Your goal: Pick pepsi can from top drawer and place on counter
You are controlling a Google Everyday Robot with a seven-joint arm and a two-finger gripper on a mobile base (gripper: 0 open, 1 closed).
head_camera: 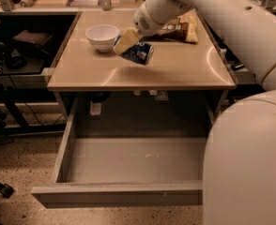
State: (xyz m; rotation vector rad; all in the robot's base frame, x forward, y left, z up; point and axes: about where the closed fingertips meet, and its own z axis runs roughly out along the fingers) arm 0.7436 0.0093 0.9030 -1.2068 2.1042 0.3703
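Observation:
My gripper (127, 45) is over the counter (175, 71), just right of the white bowl. Its yellowish fingers (124, 41) are shut on the pepsi can (139, 53), a small blue can with white lettering. The can is tilted on its side and held a little above the tan tabletop. The top drawer (133, 161) is pulled wide open below the counter. Its grey floor shows nothing on it. My white arm (213, 13) reaches in from the upper right and hides the counter's far right corner.
A white bowl (102, 35) stands on the counter's back left. A brown-and-yellow chip bag (179, 28) lies at the back, partly behind my arm. My base (248, 163) fills the lower right. Dark shelves and cables are on the left.

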